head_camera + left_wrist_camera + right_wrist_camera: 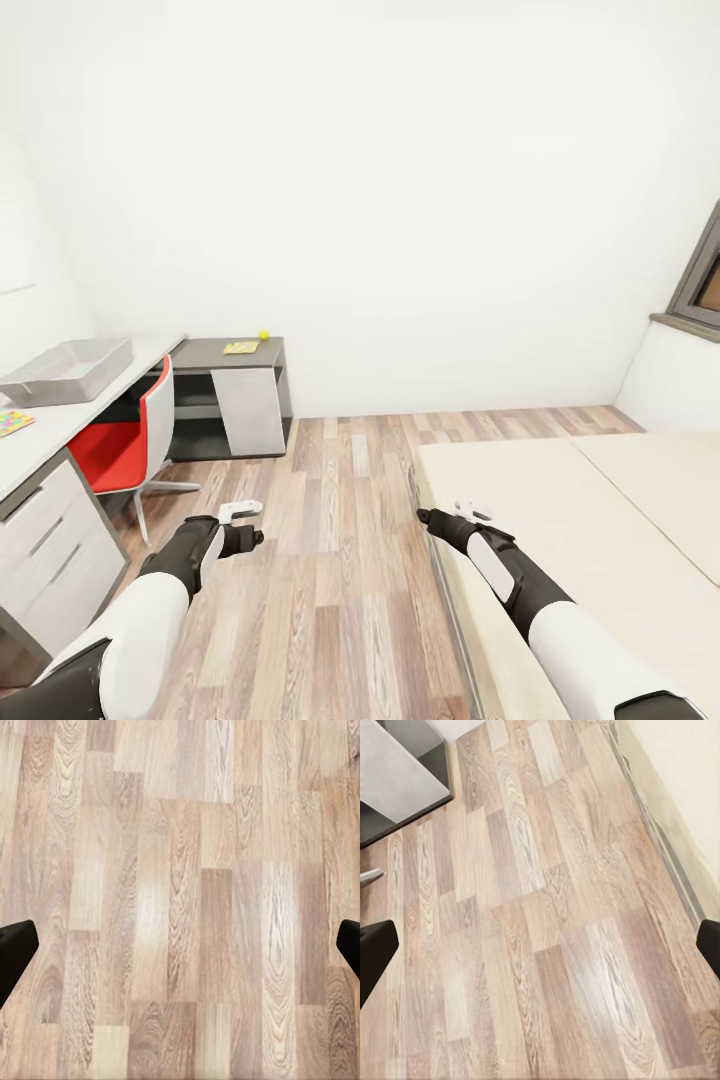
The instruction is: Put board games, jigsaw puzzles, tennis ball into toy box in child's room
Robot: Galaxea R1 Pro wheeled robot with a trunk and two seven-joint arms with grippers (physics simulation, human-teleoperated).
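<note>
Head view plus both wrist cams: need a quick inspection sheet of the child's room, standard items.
Surface: long white table on the left, lower grey desk at the far wall.
Job's things: grey toy box on the table; tennis ball and a flat colourful piece on the desk; another colourful piece at the table's near end.
Clutter: red chair by the table.
Grippers: left gripper and right gripper open, empty, above the wood floor.
Cables: nothing seen.
Surroundings: bed on the right, window beyond it.
</note>
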